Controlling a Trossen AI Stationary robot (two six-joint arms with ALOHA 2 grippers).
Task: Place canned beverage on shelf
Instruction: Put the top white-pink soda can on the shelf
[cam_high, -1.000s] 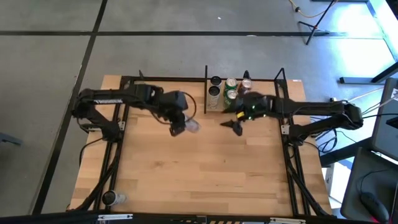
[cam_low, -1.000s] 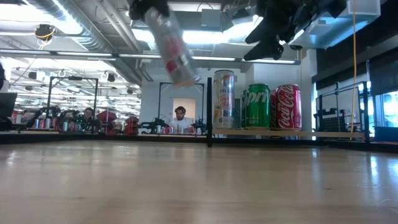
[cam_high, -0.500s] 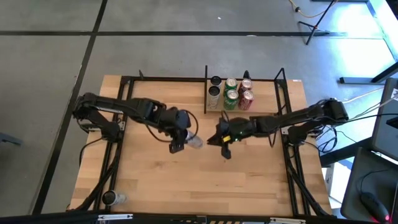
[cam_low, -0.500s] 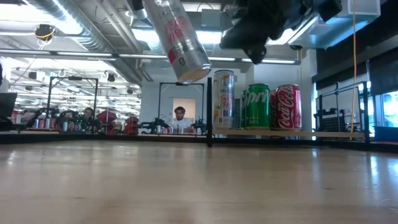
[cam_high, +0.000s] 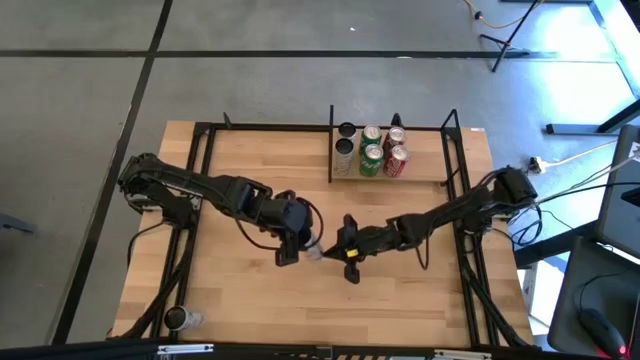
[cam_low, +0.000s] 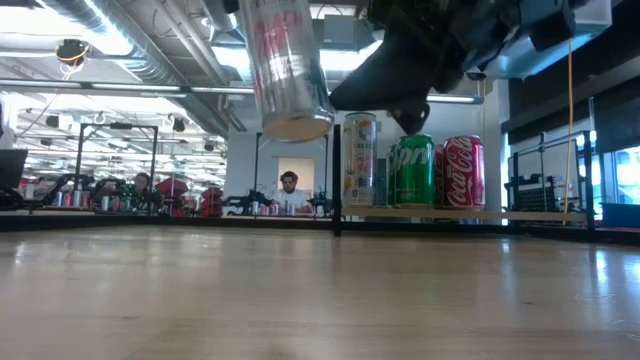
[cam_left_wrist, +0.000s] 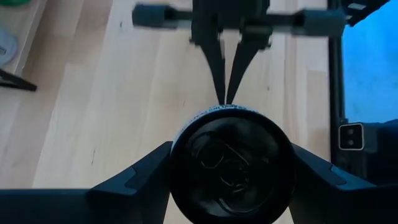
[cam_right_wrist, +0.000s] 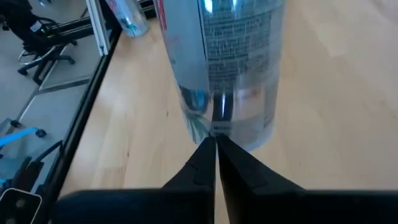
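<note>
The left gripper (cam_high: 300, 240) is clamped on a silver can (cam_low: 285, 65), held in the air over mid-table (bare wood all around). The right gripper (cam_high: 338, 247), fingers together, touches the can's side. The shelf (cam_high: 430, 178) sits far right, holding other cans (cam_low: 415, 170).

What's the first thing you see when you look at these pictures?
A silver can with red print hangs in the air above the middle of the table, held by the left gripper. The right gripper is shut, its fingers pointing at the can's side. On the shelf at the far edge stand more cans, among them a green Sprite can and a red Coca-Cola can.
</note>
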